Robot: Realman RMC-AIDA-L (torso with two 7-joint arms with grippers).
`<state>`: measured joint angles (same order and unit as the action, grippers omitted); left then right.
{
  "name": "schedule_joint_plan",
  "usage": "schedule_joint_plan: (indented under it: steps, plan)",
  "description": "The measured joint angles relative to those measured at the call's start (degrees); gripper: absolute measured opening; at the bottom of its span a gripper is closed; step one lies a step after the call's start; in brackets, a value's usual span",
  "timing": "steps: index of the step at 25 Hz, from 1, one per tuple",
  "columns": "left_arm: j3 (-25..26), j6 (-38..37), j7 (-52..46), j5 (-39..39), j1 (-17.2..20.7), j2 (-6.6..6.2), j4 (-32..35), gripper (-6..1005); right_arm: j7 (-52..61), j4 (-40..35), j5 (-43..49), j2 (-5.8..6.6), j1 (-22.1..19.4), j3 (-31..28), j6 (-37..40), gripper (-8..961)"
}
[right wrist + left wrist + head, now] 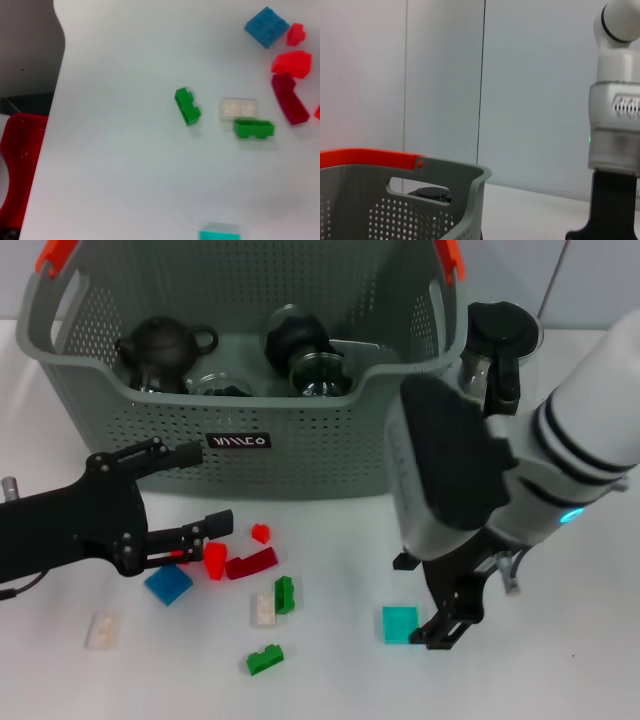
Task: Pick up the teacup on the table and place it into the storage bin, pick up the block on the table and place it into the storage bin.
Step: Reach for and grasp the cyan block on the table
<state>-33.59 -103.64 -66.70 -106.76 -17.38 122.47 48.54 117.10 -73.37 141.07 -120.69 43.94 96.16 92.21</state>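
The large grey perforated plastic storage bin (300, 430) with orange handle clips stands at the far side of the white table (560, 680). Inside it sit a black teapot (165, 348), a dark lidded glass vessel (305, 350) and some further glassware that is too hidden to name; no teacup can be told apart on the table.

The left tool (205, 495) reaches in from the left, just in front of the bin's front wall. Its black fingers are spread wide apart and hold nothing; the lower finger lies over a cluster of small blocks: a bright red block (215, 560), a dark red curved block (250, 563) and a blue square block (168, 584).

The right tool (452, 625) hangs low over the table right of the bin, just beside a turquoise square block (399, 624), perhaps touching its right edge. Its fingers are spread wide apart and do not grip the block.

Between the two tools lie two green blocks (284, 594) (265, 659), a clear whitish block (262, 609) and a small red block (261, 533); another pale block (101, 629) lies near the left edge.
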Motion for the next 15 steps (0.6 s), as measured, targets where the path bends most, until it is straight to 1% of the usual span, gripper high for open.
schedule_joint_plan:
  steps: [4, 5, 7, 9, 10, 15]
  plan:
    - [-0.2, 0.0, 0.0, -0.1, -0.1, 0.01, -0.1, 847, 0.5, 4.8, -1.3, -0.11, 1.3, 4.5, -5.0, 848]
    - [-0.2, 0.1, 0.0, -0.1, -0.2, 0.02, -0.1, 847, 0.5, 4.8, -1.3, -0.11, 1.3, 4.5, -5.0, 847]
    - [-0.2, 0.3, 0.0, -0.1, -0.2, 0.03, -0.2, 847, 1.1, 7.0, -2.1, -0.12, 2.2, 5.6, -6.4, 846]
    - [-0.2, 0.4, 0.0, -0.4, -0.3, 0.04, -0.4, 846, 1.4, 10.8, -3.0, -0.15, 3.6, 6.6, -9.0, 845]
    - [-0.2, 0.4, 0.0, -0.6, -0.4, 0.04, -0.5, 846, 1.4, 10.8, -3.0, -0.15, 3.6, 6.6, -9.0, 845]
    - [-0.2, 0.5, 0.1, -0.9, -0.6, -0.01, -0.8, 846, 1.9, 15.5, -3.2, -0.29, 5.6, 7.9, -12.6, 842]
